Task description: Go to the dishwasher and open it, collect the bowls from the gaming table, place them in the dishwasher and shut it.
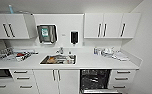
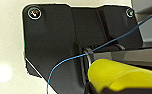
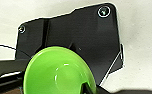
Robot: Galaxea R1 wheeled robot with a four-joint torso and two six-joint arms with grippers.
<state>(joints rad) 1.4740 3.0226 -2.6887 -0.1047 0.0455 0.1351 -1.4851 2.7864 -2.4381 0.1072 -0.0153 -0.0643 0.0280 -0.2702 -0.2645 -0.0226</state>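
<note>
The dishwasher (image 1: 95, 79) stands open under the counter right of the sink, showing a dark interior with wire racks, its door folded down at the picture's lower edge. A yellow bowl (image 2: 122, 75) shows large and close in the left wrist view, with my left gripper (image 2: 93, 88) shut on its rim. In the right wrist view a green bowl (image 3: 57, 72) sits hollow side up, a dark finger (image 3: 86, 88) of my right gripper (image 3: 88, 89) over its rim. The gaming table is out of view.
A white counter (image 1: 92, 62) runs across the kitchenette, with a sink (image 1: 58, 59) holding dishes at its middle. A dish rack (image 1: 3, 53) sits left, cups and plates (image 1: 107, 52) right. White drawers (image 1: 122, 78) stand right of the dishwasher. A wall (image 1: 149, 50) closes the right side.
</note>
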